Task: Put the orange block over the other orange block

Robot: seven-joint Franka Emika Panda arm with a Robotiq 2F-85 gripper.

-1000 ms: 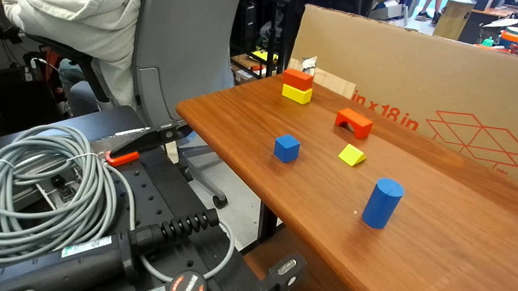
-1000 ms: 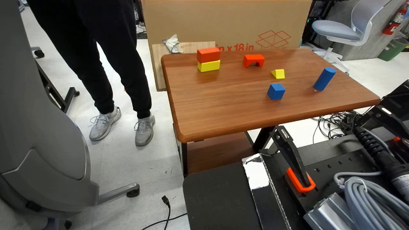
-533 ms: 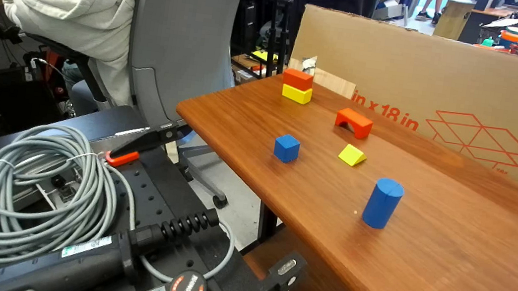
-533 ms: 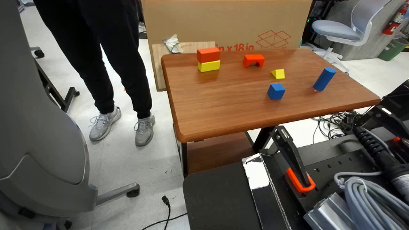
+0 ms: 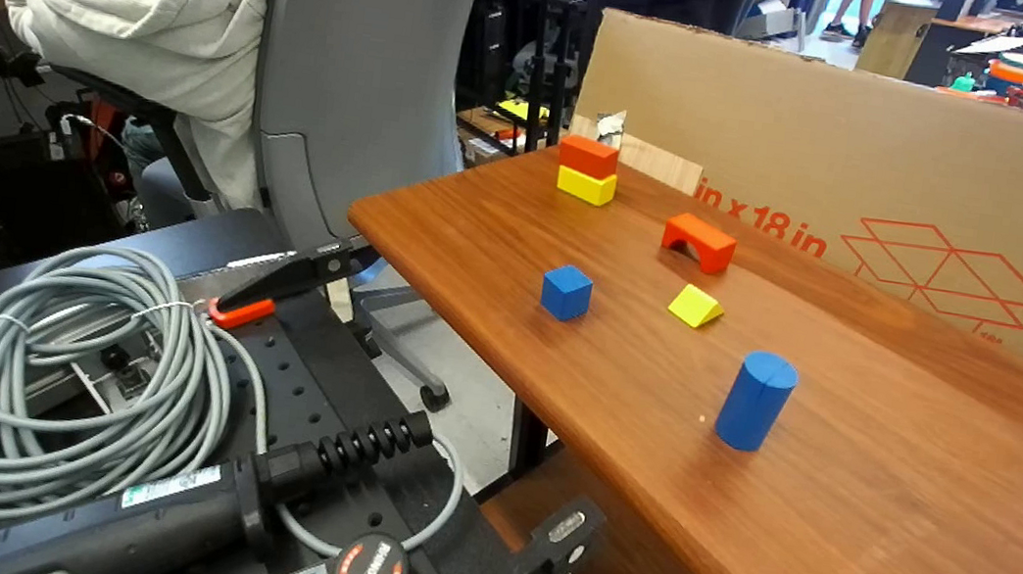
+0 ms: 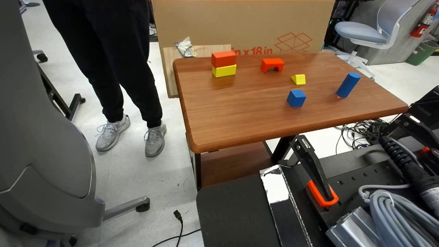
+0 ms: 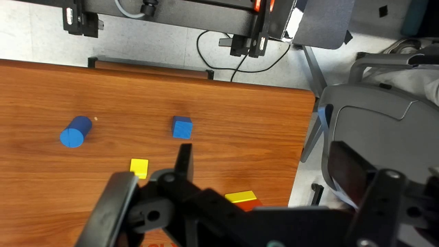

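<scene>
In an exterior view, every block lies where it did half a second earlier; the grey chair [image 5: 368,61] has its back slightly further left than a second ago. The orange arch block [image 5: 706,236] stands on its feet near the rear edge of the wooden surface [image 5: 874,532], close to the cardboard [image 5: 884,158]. The rectangular orange block [image 5: 588,156] sits on a yellow block [image 5: 585,188] near the far left corner. A yellow wedge [image 5: 696,307] and a blue cube [image 5: 566,293] lie nearer the front edge; the blue cylinder [image 5: 756,401] stands further right, and broad wood runs on past it.

In an exterior view, the blocks likewise match the earlier frame, while the standing person's legs [image 6: 113,58] have shifted a little rightward above unmoved shoes [image 6: 155,142]. A green bin [image 6: 421,54] stands on the floor at far right, its contents too small to tell. A wide stretch of wood separates the stacked blocks from the near edge.

In the wrist view, the end effector [image 7: 261,146] is spread wide, holding nothing, with surface and floor showing between its fingers. It partly hides the stacked blocks and the yellow wedge.
</scene>
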